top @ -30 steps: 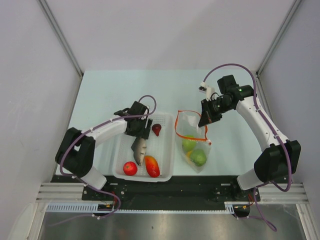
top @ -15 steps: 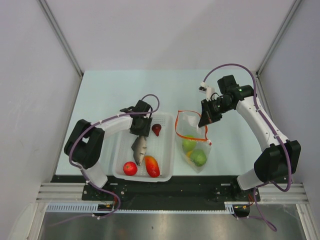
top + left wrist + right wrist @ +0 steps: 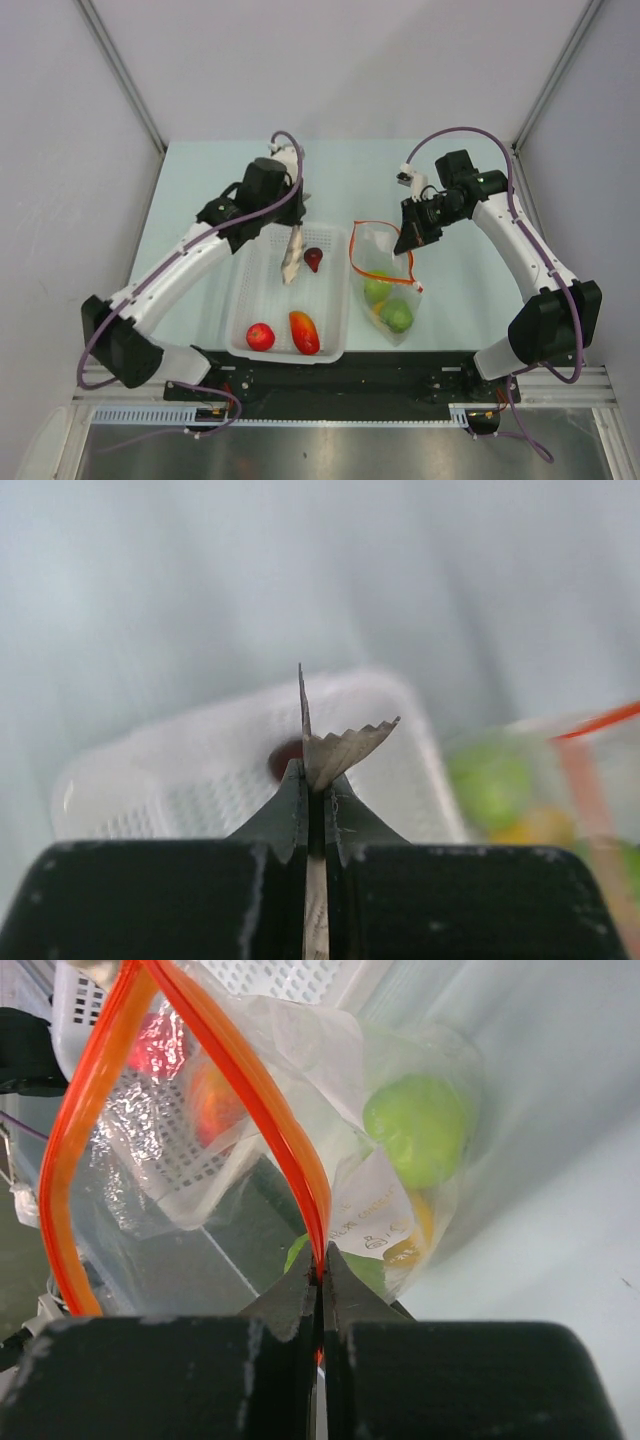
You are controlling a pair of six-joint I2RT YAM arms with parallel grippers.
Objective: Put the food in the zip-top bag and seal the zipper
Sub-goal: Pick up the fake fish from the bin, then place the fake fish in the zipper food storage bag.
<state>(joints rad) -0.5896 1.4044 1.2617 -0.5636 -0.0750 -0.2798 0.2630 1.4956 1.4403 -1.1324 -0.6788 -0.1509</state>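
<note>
Quick update: my left gripper (image 3: 297,222) is clenching the tail fin of the grey toy fish (image 3: 291,260). A second ago the fish was lying in the white perforated plastic basket (image 3: 243,300). Now it's dangling nose-down in the air over the basket's upper right part. In the left wrist view the fin is sitting right between the pinched jaws, so I'm judging the hold as thin but okay.

My right gripper (image 3: 409,244) hasn't budged. It's clamping the orange-red zipper strip (image 3: 285,1130) of the clear floppy zip-top bag (image 3: 392,300), propping the mouth open just right of center in the top view. The bag's lower end is resting on the pale surface (image 3: 450,300), with green ball fruits (image 3: 397,315) and a yellow-orange round fruit (image 3: 420,1225) sitting inside.

Still waiting in the basket are the red round fruit (image 3: 260,336), the orange-red pepper-like piece (image 3: 304,333) and a small dark red piece (image 3: 313,259) just beside the hanging fish.

So I'm guessing the next bit is carrying the fish rightward over the open mouth. Sealing is a way off.
</note>
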